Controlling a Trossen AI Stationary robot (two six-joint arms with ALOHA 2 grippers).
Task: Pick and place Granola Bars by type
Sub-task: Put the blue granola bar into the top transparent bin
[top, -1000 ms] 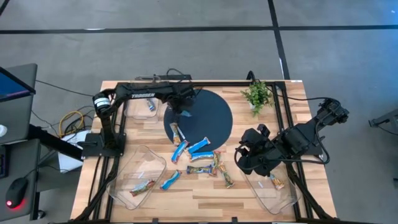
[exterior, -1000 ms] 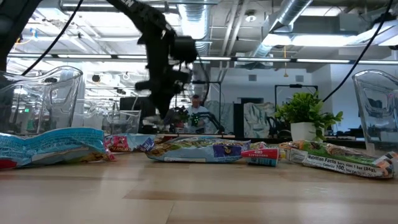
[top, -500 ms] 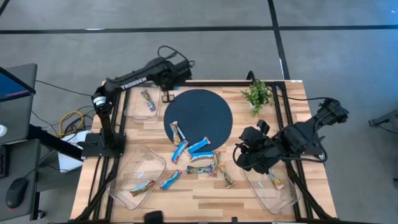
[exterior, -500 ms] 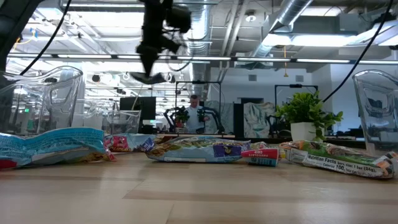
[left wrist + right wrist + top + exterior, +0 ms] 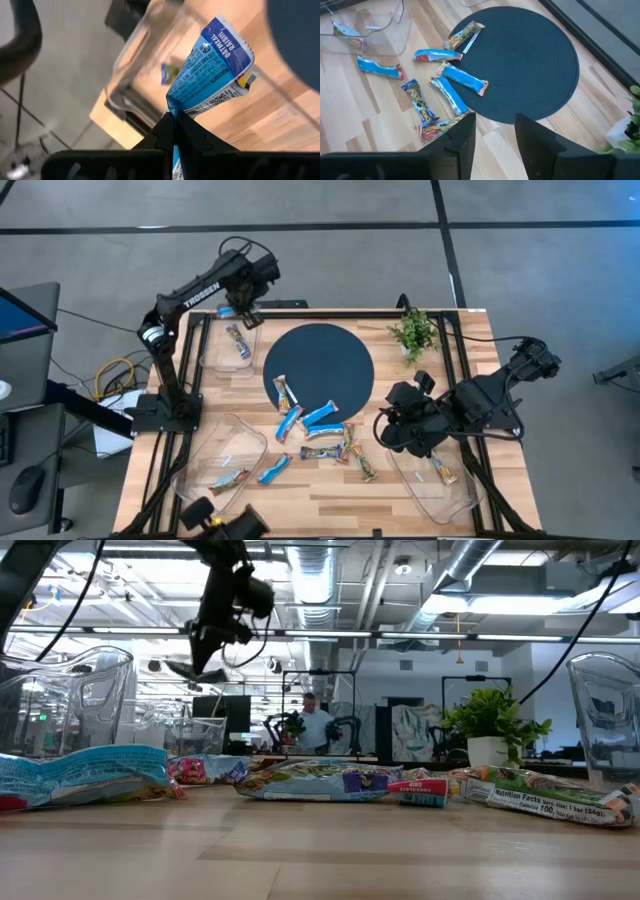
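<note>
While the left gripper (image 5: 243, 311) hangs over the tray (image 5: 212, 352) at the table's far left corner, its fingers are pinched tight around the middle of a blue bar (image 5: 210, 75), probably so it drops in with the bar (image 5: 237, 342) already there. Right gripper (image 5: 495, 132) waits right of mid-table, fingers partway apart, holding nothing. Loose bars (image 5: 318, 415) sit mid-table by the mat (image 5: 318, 365).

A round mat (image 5: 318, 368) lies at the table's (image 5: 330, 495) middle rear, a potted plant (image 5: 413, 332) to its right. Loose bars (image 5: 318, 428) lie scattered at the mat's front edge and just before it. Trays sit at rear left (image 5: 210, 352), front left (image 5: 210, 452) and front right (image 5: 425, 492), each holding a bar.
</note>
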